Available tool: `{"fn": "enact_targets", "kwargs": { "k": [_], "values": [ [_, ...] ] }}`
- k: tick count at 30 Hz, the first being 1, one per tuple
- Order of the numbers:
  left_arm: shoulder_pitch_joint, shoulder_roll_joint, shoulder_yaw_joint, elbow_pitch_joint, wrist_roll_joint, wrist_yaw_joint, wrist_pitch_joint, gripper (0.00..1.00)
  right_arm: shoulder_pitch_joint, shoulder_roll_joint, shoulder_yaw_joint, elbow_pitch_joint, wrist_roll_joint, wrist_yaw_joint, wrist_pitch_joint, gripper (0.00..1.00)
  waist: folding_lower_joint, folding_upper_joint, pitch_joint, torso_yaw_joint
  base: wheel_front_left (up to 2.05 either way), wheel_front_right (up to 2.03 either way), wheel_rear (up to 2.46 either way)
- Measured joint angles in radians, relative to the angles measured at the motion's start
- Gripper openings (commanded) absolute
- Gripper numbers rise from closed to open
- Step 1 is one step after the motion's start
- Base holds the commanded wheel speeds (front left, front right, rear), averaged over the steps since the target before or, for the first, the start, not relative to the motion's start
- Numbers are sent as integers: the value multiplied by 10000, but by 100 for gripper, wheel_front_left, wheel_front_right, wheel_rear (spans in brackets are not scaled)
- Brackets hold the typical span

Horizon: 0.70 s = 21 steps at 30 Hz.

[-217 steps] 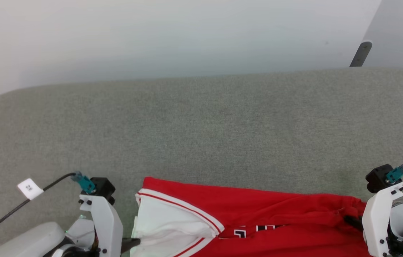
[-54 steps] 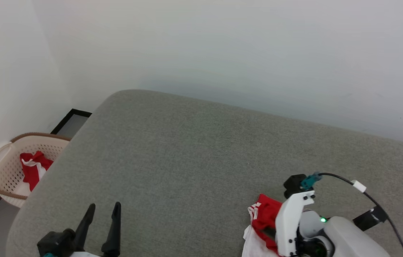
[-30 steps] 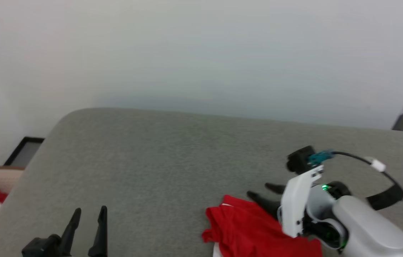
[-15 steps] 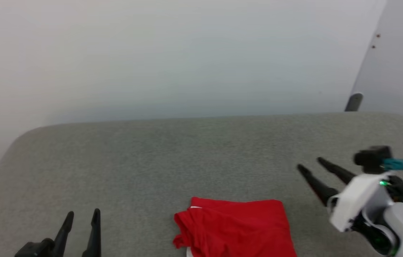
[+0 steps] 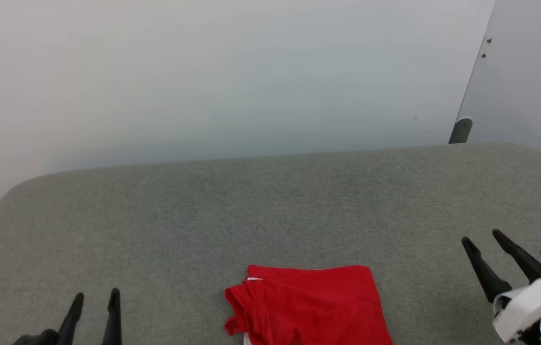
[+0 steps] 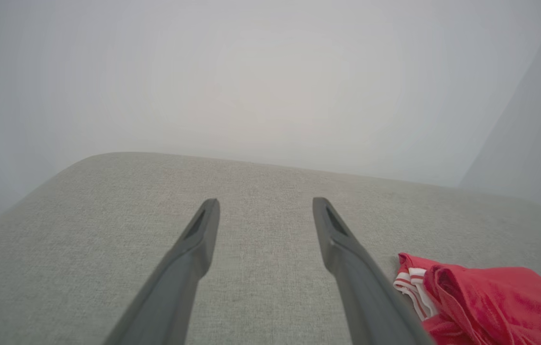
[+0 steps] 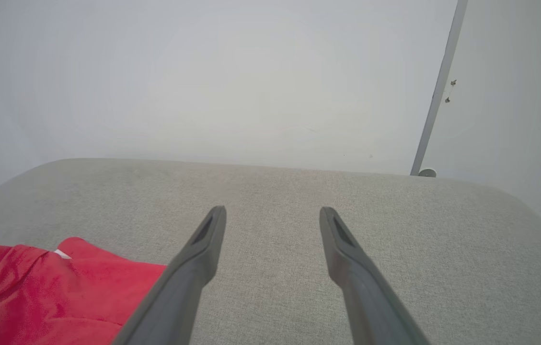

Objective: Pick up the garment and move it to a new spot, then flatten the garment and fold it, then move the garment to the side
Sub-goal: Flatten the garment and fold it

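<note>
Both empty, fingers spread wide: our left gripper [image 5: 97, 293], right gripper [image 5: 481, 236]. Garment [image 5: 308, 306] looks folded. Next we pinch edge, slide it aside.

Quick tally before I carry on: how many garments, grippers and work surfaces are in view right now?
Garments: 1, the folded red fabric garment with red-white striped trim.
Grippers: 2, the left gripper and the right gripper, both open with dark fingers, holding nothing.
Surfaces: 1, the grey fabric-covered table.
Total: 4.
</note>
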Motion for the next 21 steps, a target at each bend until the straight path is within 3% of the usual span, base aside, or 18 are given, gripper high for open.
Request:
{"fn": "enact_targets", "kwargs": {
  "k": [13,21],
  "values": [
    [219,-25,428,6,-8,0,0,100,2148,955,-2345,-1143,-1772,0,-81,100,0,0,-4,253,0,0,0],
    [250,-21,420,36,-77,0,0,100,2996,1524,-2993,-1595,-2589,0,-81,100,0,0,12,365,0,0,0]
  ]
}}
